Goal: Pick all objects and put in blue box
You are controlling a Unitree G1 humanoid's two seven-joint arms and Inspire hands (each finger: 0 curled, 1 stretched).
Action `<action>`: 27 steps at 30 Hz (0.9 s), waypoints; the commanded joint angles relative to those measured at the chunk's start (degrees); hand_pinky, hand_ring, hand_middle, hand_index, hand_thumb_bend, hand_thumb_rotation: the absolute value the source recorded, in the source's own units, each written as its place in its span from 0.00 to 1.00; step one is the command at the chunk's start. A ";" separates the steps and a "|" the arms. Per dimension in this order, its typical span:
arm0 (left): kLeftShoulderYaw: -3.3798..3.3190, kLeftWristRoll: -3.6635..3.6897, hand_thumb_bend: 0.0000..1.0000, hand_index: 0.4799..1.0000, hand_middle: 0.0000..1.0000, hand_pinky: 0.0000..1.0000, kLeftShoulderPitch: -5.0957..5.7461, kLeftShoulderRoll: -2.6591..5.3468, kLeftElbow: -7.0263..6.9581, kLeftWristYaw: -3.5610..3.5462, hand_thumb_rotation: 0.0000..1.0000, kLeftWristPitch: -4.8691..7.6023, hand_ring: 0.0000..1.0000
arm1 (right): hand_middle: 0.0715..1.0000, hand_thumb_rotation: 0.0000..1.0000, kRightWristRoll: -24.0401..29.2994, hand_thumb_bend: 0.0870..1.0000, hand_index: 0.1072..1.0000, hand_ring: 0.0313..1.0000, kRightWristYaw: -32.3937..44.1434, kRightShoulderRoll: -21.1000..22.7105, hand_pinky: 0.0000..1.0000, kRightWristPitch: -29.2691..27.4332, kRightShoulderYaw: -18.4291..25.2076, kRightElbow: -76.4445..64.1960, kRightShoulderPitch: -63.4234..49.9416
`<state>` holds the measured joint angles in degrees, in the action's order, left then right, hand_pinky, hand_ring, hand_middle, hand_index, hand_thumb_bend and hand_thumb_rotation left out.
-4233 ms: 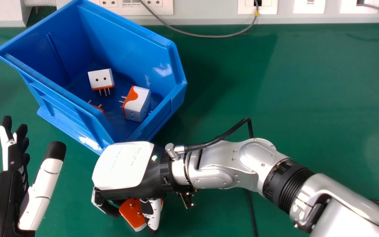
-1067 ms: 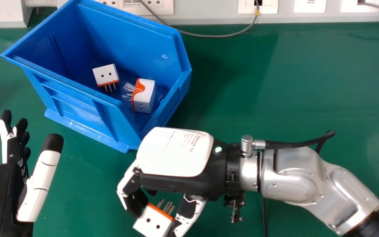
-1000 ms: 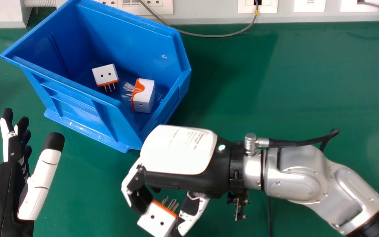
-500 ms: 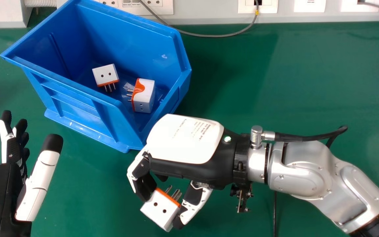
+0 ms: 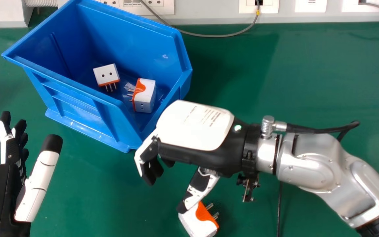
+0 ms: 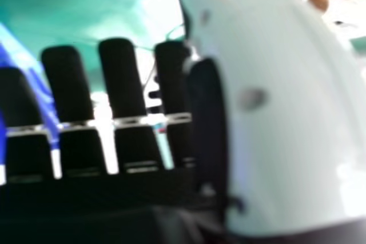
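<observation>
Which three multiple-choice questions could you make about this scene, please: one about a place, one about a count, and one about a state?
1. Where is the adapter that is outside the blue box?
A) Behind the box
B) By the thumb of the right hand
C) Against the wall sockets

2. How many more show inside the box?
A) Two
B) Four
C) Five

3. In what state is the left hand?
A) Clenched
B) Holding something
C) Open

1 B: it shows at the tip of that thumb.
2 A: one adapter and, to its right, another.
3 C: its fingers point straight, with nothing in its grasp.
</observation>
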<state>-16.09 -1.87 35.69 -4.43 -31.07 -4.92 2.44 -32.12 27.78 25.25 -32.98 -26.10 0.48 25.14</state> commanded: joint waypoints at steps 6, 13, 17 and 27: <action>-0.63 1.18 0.78 1.00 1.00 1.00 -0.10 -0.45 -0.17 -0.15 0.86 0.97 1.00 | 0.43 0.00 0.23 0.45 0.42 0.41 -1.89 -0.59 0.39 -0.10 1.09 -1.70 0.04; -0.48 1.07 0.77 1.00 1.00 1.00 0.11 -0.54 -0.51 -0.01 0.86 0.85 1.00 | 0.43 0.00 0.99 0.45 0.42 0.41 -1.18 -0.10 0.39 0.44 1.09 -2.66 -0.94; -0.53 1.16 0.77 1.00 1.00 1.00 0.32 -0.61 -0.82 -0.04 0.86 0.70 1.00 | 0.43 0.00 2.35 0.45 0.42 0.41 0.63 0.79 0.39 0.91 1.10 -3.83 -1.54; -0.52 1.07 0.76 1.00 1.00 1.00 0.94 -0.71 -1.31 -0.08 0.86 0.74 1.00 | 0.45 0.00 13.61 0.45 0.43 0.42 13.95 5.36 0.38 11.20 2.56 -12.24 -3.21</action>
<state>-16.22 -1.11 36.31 -4.99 -30.71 -5.04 2.47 -20.54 40.64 30.06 -23.12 -24.84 -9.28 21.82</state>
